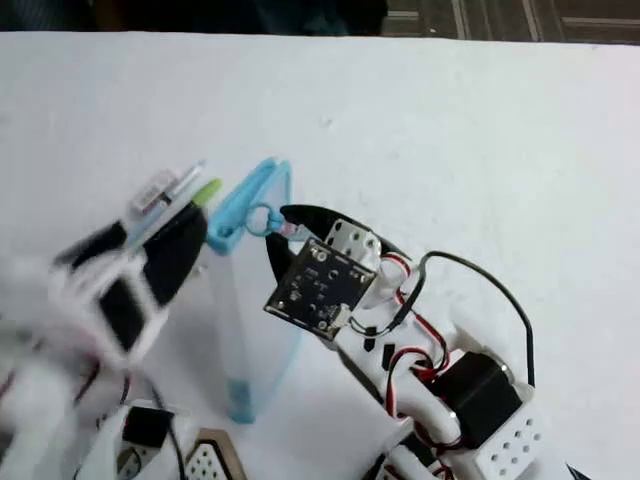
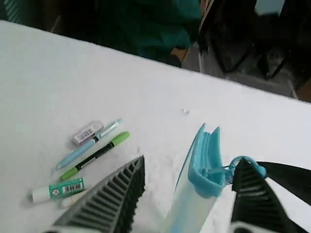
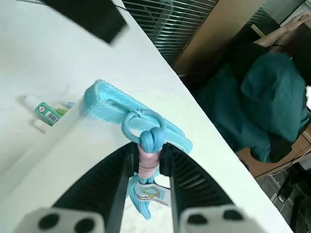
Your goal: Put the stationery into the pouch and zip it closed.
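Right gripper (image 3: 148, 151) pinches the zip cord (image 3: 150, 139); left gripper (image 2: 190, 164), jaws wide, could steady the floppy-looking pouch (image 1: 252, 305) by its webbing end.

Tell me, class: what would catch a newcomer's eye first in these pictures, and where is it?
The blue-edged pouch lies mid-table, with the right gripper shut on its zip pull at the end away from the arms. The left gripper is open near that same end. The stationery lies loose on the table beside the pouch.
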Tool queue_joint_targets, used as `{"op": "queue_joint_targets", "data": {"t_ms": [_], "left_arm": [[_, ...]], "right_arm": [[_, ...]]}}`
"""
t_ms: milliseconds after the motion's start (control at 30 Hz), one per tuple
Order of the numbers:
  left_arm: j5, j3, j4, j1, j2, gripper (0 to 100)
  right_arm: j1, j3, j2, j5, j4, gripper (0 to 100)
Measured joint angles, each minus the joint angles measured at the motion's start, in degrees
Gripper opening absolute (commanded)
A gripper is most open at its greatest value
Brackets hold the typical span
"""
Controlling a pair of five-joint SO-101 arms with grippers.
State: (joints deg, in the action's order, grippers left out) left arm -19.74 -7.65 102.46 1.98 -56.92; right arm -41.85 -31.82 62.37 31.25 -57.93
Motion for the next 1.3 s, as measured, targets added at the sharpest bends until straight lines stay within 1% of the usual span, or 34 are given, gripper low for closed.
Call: {"op": "queue_joint_targets", "data": {"t_ms": [100,200,300,433,533,667,767,1000,1133,1300], "left_arm": [[-0.5,0.4,0.1,-0.2,-3.9,27],[-1.1,5.8,0.1,-0.1,-4.1,29],[-2.7,9.5,0.1,1.5,-3.7,29],[-5.5,9.1,0.1,1.6,-0.4,30],[-8.2,5.9,0.1,-0.5,5.7,29],[-10.1,1.9,0.1,-0.9,11.3,28],[-10.2,1.8,0.1,-0.6,14.1,25],[-8.5,4.8,0.1,5.7,11.8,23],[-6.6,7.4,0.1,5.6,9.7,20],[-4.3,8.4,-0.3,5.6,9.7,19]], "right_arm": [[0.1,0.0,0.0,0.0,0.0,1.8],[0.0,0.0,0.0,0.0,0.0,1.8],[0.0,-0.1,0.0,0.0,0.0,1.8],[0.0,-0.1,0.0,0.0,0.0,1.8],[0.1,-0.1,0.0,0.0,0.0,1.8],[0.0,-0.1,0.0,0.0,0.0,1.8],[0.0,-0.1,0.0,0.0,0.0,1.8],[0.2,-0.1,0.0,0.0,0.0,1.8],[0.0,-0.1,0.0,0.1,0.0,1.8],[-0.1,-0.2,0.0,0.1,0.0,1.8]]}}
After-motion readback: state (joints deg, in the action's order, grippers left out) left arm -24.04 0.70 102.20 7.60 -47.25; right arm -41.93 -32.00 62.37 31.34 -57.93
